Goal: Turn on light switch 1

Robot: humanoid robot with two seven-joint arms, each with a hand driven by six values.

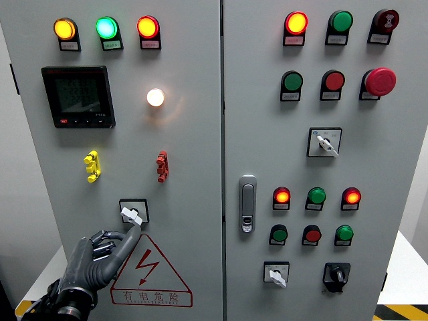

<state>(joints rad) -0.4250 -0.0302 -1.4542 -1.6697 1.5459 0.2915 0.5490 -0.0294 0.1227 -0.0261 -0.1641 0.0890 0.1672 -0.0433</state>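
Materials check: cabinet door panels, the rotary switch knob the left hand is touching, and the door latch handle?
Door panels: look like painted sheet metal, matte light grey, flat and even. Rotary switch knob: probably white moulded plastic, slightly glossy, on a light grey square base with a black border. Latch handle: seems brushed or satin metal, silvery sheen. Left hand: dark grey, likely plastic or metal shells.

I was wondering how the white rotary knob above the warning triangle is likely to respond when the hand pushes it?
The white rotary knob sits in a panel-mounted square bezel, so it probably pivots rather than slides. Its narrow lever looks rigid, likely plastic. The left hand touches it with one extended fingertip only, which might slip off.
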